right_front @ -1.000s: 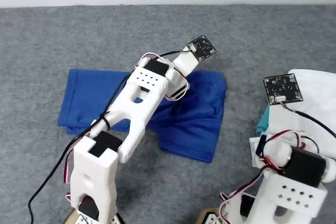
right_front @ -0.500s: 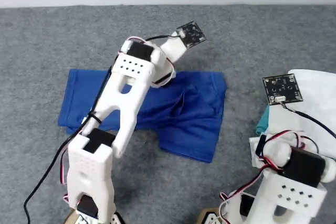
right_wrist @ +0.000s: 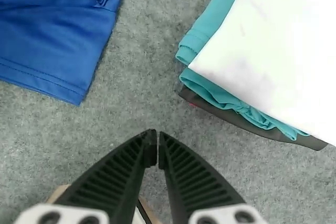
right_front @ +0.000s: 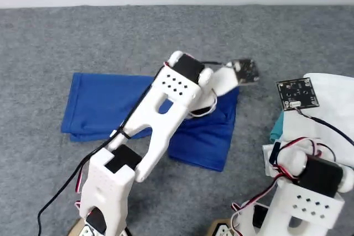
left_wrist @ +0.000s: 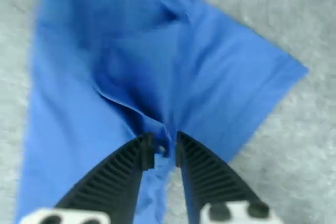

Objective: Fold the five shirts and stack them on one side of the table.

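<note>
While the left gripper [left_wrist: 161, 148] is hovering over the shirt [left_wrist: 220, 77] mid-panel, the right gripper [right_wrist: 157, 137] is hanging closed, empty. Cloth is looking light, limp; a hem is likely offering surer hold.

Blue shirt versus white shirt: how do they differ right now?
The blue shirt lies alone on the table, rumpled and only partly folded; the white shirt sits flat and folded on top of a teal shirt. The left gripper hovers over the blue shirt; no gripper touches the white shirt. Both are plain, single-coloured.
</note>
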Motion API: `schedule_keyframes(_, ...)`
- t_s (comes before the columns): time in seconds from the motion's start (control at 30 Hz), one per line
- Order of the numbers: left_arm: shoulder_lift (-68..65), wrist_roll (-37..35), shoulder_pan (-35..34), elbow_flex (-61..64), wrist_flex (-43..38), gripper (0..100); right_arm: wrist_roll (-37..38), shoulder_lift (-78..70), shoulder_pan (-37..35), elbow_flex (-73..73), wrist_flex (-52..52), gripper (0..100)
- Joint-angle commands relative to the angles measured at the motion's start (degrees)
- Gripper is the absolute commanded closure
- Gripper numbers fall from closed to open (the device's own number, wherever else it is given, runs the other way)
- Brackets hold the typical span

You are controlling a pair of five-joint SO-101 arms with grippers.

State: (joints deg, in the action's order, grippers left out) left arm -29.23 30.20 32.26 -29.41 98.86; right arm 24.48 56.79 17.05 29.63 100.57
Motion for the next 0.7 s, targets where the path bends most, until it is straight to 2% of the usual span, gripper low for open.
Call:
schedule_keyframes(0.0, 0.4, 0.6, -3.5, 8.1, -6.3, 93, 0.3, 0.7, 0.7, -0.4, 2.2, 98.0)
schedule_keyframes(0.13, 0.4, 0.7, -11.4, 17.1, -18.2, 92, 0.3, 0.7, 0.7, -0.4, 2.2, 98.0)
schedule_keyframes(0.23, 0.4, 0.7, -15.0, 19.0, -22.3, 92, 0.3, 0.7, 0.7, -0.4, 2.2, 98.0)
schedule_keyframes(0.43, 0.6, 0.6, -15.8, 18.9, -22.3, 92, 0.3, 0.7, 0.7, -0.4, 2.2, 98.0)
schedule_keyframes(0.67, 1.1, 0.4, -12.2, 15.2, -14.5, 93, 0.3, 0.7, 0.7, -0.4, 2.2, 98.0)
